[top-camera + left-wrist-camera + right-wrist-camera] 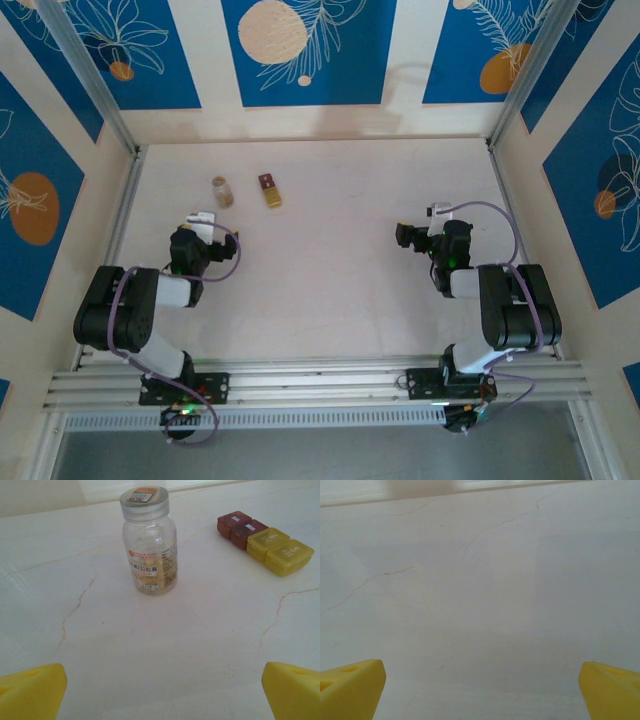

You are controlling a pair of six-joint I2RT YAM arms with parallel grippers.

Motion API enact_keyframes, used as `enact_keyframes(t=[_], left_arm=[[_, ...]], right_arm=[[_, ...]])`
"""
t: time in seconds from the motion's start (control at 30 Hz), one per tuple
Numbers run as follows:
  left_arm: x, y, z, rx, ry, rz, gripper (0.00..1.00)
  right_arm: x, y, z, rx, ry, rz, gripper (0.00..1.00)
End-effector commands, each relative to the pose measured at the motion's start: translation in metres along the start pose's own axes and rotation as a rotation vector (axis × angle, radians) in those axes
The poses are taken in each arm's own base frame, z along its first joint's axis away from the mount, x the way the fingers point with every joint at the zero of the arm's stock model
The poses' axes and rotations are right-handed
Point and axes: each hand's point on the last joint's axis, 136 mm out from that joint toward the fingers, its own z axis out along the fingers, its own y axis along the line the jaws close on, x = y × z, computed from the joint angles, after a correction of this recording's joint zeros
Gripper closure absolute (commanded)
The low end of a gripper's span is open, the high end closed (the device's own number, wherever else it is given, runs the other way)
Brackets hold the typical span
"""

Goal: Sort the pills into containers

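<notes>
A clear pill bottle (150, 540) with a grey cap stands upright, pale pills at its bottom; from above the bottle (222, 192) sits at the table's back left. To its right lie the containers: dark red boxes (240, 527) joined to yellow boxes (280, 550), all lids shut; in the top view the dark red end (265, 181) lies behind the yellow end (272, 198). My left gripper (165, 690) is open, low over the table, a short way in front of the bottle, and is seen from above as the left gripper (203, 222). My right gripper (482, 690) is open over bare table; from above the right gripper (405, 236) sits on the right.
The pale tabletop (330, 260) with faint cracks is fenced by walls on three sides and aluminium rails (120, 200) along the edges. Both arm bases (320, 385) sit on a rail at the near edge.
</notes>
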Motion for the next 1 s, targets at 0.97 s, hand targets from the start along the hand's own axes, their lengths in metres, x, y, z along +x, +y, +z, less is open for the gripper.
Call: enact_keyframes(t=[0.97], left_arm=[[-0.0068,0.0066,0.0004,-0.010,-0.021,-0.015,0.00]], right_arm=[[-0.0087,0.0027,0.0015,-0.012,-0.018,-0.011,0.01]])
